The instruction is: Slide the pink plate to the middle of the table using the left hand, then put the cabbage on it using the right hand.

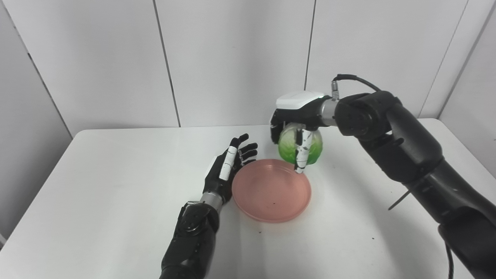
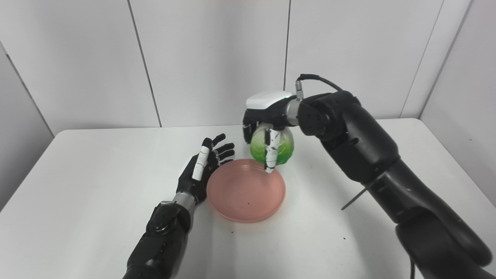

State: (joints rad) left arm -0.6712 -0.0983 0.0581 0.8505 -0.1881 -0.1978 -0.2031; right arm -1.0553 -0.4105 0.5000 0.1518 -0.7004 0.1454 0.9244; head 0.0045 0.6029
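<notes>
- The pink plate is lying flat near the middle of the white worktop, with nothing on it apart from a few dark specks on its surface.
- The left hand is resting just beside the plate's left rim, its fingers spread apart and reaching toward the far wall, grasping nothing. Whether its edge is actually touching the rim is hard to tell, since the hand is covering that part of the rim.
- The right hand is gripping the cabbage from above, fingers wrapping down around it; one white-banded finger is running down the front of the cabbage and ending at the plate's far rim.
- The cabbage is sitting at the far right edge of the plate, behind the rim rather than over the middle. Whether it is hanging clear of the worktop or resting on it cannot be made out, because the rim and the finger are hiding its underside.
- The top of the cabbage is hiding under the hand's white shell, so only its pale green lower front is showing.
- The right arm is running out of the picture at the bottom right corner, and the left forearm is being cut off by the bottom edge.
- A few small dark specks are dotting the worktop in front of the plate.
</notes>
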